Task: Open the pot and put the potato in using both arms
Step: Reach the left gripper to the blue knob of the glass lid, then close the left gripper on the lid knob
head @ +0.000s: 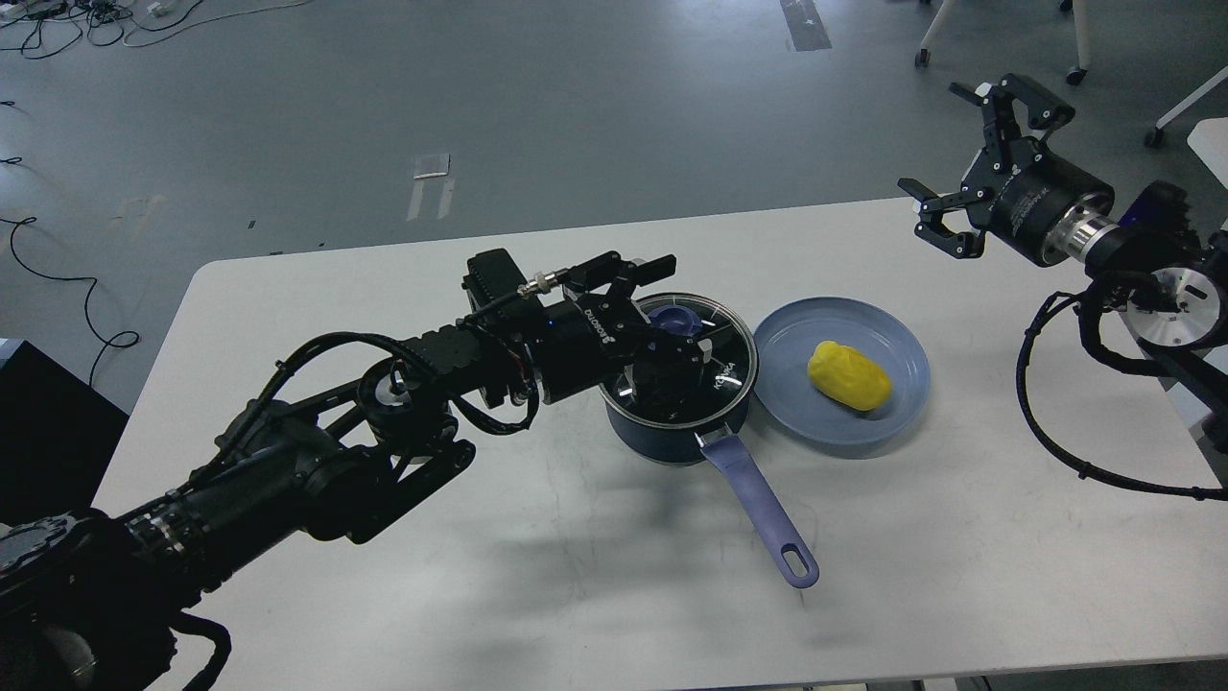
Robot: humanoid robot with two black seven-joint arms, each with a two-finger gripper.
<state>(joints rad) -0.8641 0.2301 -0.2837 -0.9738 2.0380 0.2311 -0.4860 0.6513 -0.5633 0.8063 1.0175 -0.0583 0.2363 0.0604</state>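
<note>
**Q:** Where does the pot sit, and what is near it?

**A:** A dark navy saucepan point(676, 422) stands near the middle of a white rectangular counter point(576, 595). Its round glass lid point(715, 369) is on, with a blue knob point(674, 320) at the top. The long lavender-blue handle point(763, 513) points toward the viewer and slightly right, ending in a slot hole. Just to the pot's right, touching or nearly touching it, lies a shallow light-blue round plate point(897, 350). A bright yellow lumpy potato point(848, 376) rests on the plate, a little right of its centre.

**Q:** What is the left hand doing?

**A:** The black left arm point(288, 461) reaches in from the lower left. Its black two-fingered hand point(662, 312) is over the lid, at the knob. One finger point(645, 266) shows above the knob's far side; the other is lost against the dark lid. Whether it has closed on the knob, I cannot tell.

**Q:** And the right hand?

**A:** The black claw-like right hand point(959, 163) hangs in the air at the upper right, above the counter's far right corner. Its fingers are spread wide and hold nothing. It is well apart from the potato, which lies below and to its left on the plate.
</note>
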